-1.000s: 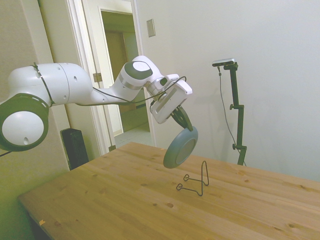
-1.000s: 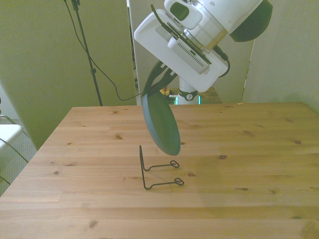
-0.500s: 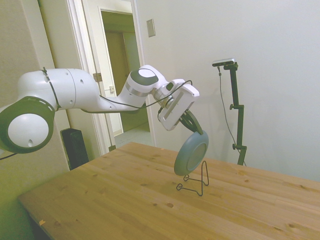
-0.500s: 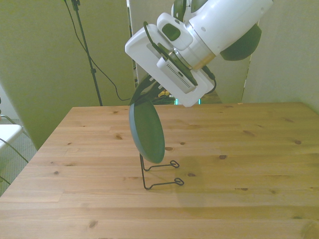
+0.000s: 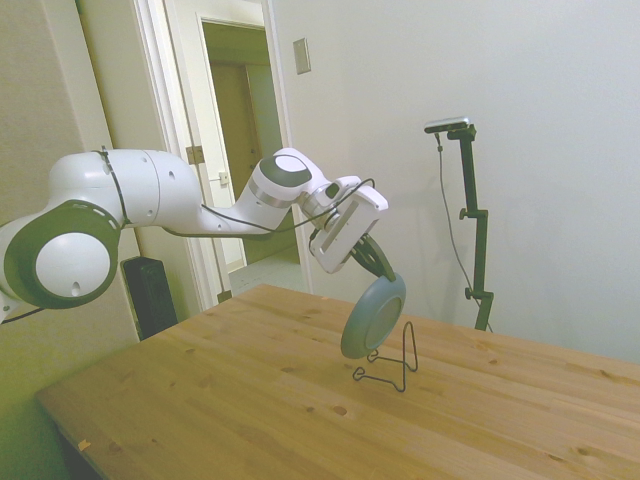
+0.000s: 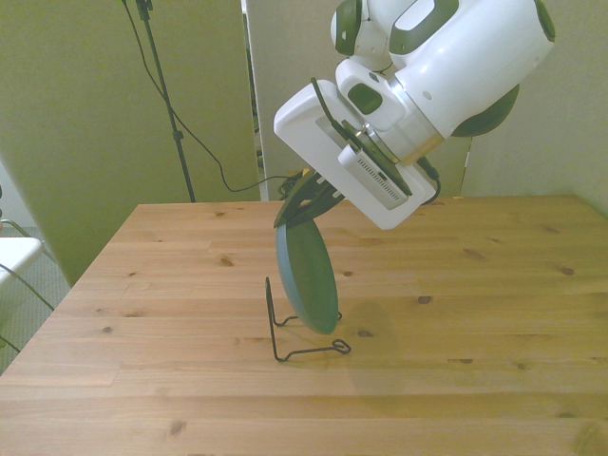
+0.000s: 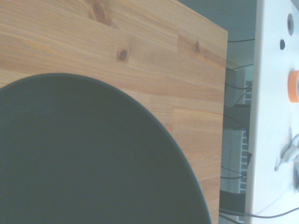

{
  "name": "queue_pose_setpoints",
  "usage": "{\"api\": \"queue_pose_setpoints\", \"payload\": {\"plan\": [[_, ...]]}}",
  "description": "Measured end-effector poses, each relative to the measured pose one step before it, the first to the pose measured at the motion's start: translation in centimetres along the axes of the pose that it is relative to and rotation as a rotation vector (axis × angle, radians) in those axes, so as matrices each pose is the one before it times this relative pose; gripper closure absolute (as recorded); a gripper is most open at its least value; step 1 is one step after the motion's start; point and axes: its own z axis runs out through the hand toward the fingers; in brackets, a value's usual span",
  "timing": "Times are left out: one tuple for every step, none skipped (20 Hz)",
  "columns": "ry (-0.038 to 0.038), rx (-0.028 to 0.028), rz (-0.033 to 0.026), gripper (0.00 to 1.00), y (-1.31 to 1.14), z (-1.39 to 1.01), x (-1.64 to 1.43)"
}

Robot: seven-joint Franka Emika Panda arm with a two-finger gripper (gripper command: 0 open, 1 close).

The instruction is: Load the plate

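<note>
The gripper [image 5: 374, 268] sits a little right of the middle of the side view, at the end of the white arm [image 5: 190, 195] that reaches in from the left edge of the frame. Its dark fingers [image 6: 302, 204] are clamped on the upper rim of the plate [image 5: 373, 316], which hangs below them on edge, tilted rather than upright. In the side view the plate shows its paler bluish-grey underside, turned toward the right of the frame. In the front view the plate [image 6: 308, 277] shows its dark grey-green face, seen nearly edge-on as a narrow oval near the middle of the frame.

The plate is held over the wire stand [image 5: 392, 361], which rests on the wooden table [image 5: 220, 400]. In the side view the stand's upright loop rises just to the right of the plate's lower edge, and its two feet run out toward the lower left beneath the plate. In the front view the stand [image 6: 290, 330] has its upright on the left and its two looped feet on the right, with the plate's bottom edge low between them; whether the plate touches the wire cannot be told from either view.

In the wrist view the plate [image 7: 84, 158] fills the lower left of the frame as a dark curved mass, with the table [image 7: 140, 42] showing beyond its rim and a white surface [image 7: 273, 93] past the table's edge.
</note>
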Motion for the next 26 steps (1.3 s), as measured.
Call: {"api": "queue_pose_setpoints", "payload": {"plan": [[-0.00137,-0.00116,0.00096,1.0,-0.178,0.108,-0.11],[-0.00111,-0.00171,0.00073,1.0,-0.126,0.128,-0.052],[-0.00098,-0.00222,-0.0003,1.0,-0.1,0.153,-0.031],[-0.00085,-0.00314,-0.00029,1.0,-0.069,0.181,-0.006],[-0.00034,-0.00291,0.00023,1.0,-0.035,0.161,0.029],[-0.00026,-0.00239,0.00107,1.0,-0.028,0.155,0.065],[-0.00029,-0.00214,0.0017,1.0,-0.005,0.167,0.097],[-0.00024,-0.00214,0.0015,1.0,-0.017,0.164,0.089],[-0.00045,-0.00216,0.00081,1.0,-0.039,0.164,0.06],[-0.00015,-0.00128,0.00102,1.0,-0.056,0.13,0.07],[0.00131,-0.00003,0.00133,1.0,-0.065,0.033,0.1],[0.00211,-0.00017,0.00049,1.0,-0.11,0.013,0.087],[0.00327,-0.00068,-0.0008,1.0,-0.154,0.018,0.077],[0.00511,-0.00191,-0.00178,1.0,-0.12,0.01,0.076],[0.00616,-0.00282,-0.00178,1.0,-0.122,0.022,0.111],[0.00376,-0.00154,-0.00265,1.0,-0.099,0.039,0.094],[0.00216,-0.0012,-0.00299,1.0,-0.047,0.074,0.106],[0.00153,-0.00072,-0.00253,1.0,-0.032,0.065,0.1],[0.00087,-0.00012,-0.00099,1.0,-0.017,0.034,0.078],[0.00026,-0.00021,-0.0019,1.0,0.008,0.031,0.049],[0.00014,-0.00039,-0.00282,1.0,-0.003,0.018,0.004],[0.00053,-0.00046,-0.00316,1.0,0.004,0.0,0.005],[0.00121,-0.00117,-0.00311,1.0,0.013,0.004,0.013],[0.0025,-0.00239,-0.00368,1.0,0.021,0.005,0.023],[0.00255,-0.00246,-0.00311,1.0,0.025,0.006,0.026],[0.00181,-0.00178,-0.0018,1.0,0.022,0.006,0.022]]}}
